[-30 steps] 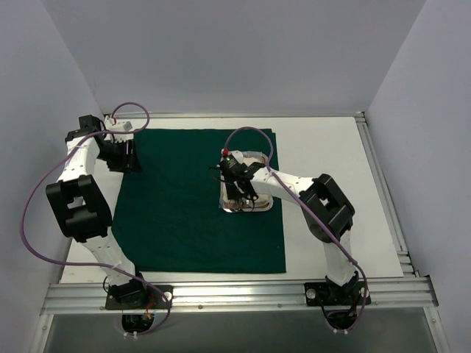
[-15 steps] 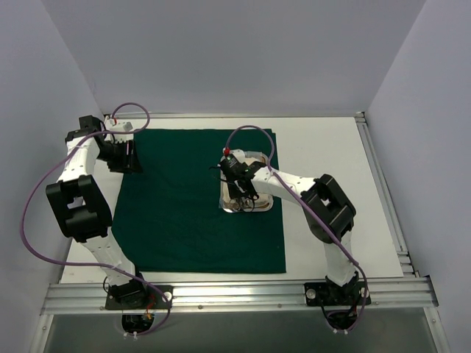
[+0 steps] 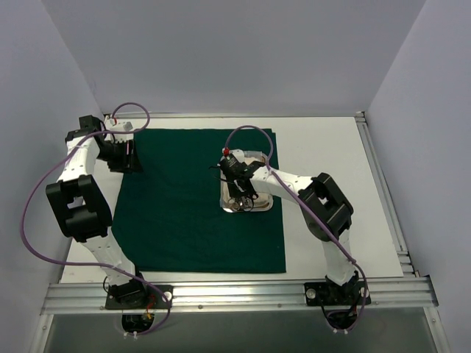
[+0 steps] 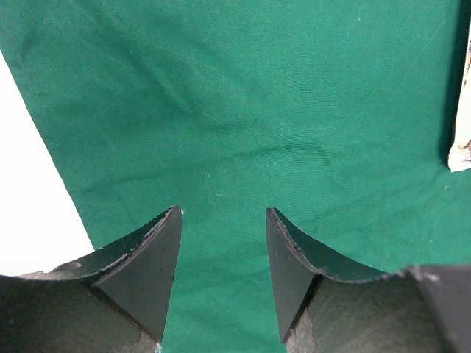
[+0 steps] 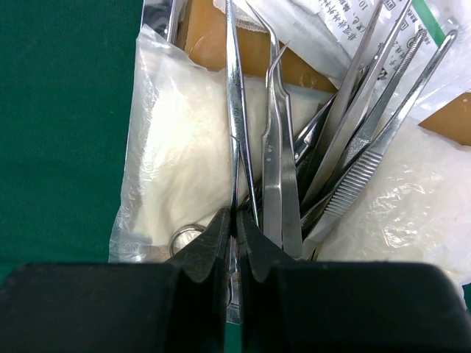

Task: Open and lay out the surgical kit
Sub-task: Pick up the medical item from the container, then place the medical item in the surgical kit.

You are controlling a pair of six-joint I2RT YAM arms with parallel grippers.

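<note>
- The steel tray (image 3: 266,204) sits on the right half of the spread green cloth (image 3: 191,220), well toward the far side of the white table (image 3: 324,162)
- Inside it, steel tools lie heaped over clear packets of white gauze (image 5: 173,173); a ribbed pair of forceps (image 5: 362,168) leans on the right
- The right gripper (image 5: 234,229) has its fingers pinched on a thin scissor-like tool
- The left gripper (image 4: 223,254) hangs over the cloth's far-left corner; fingers spread, nothing between them

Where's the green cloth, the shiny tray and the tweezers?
green cloth (image 3: 184,220), top view, bare middle.
steel tray (image 3: 266,206), top view, near rim.
tweezers (image 5: 234,125), right wrist view, thin shaft.
</note>
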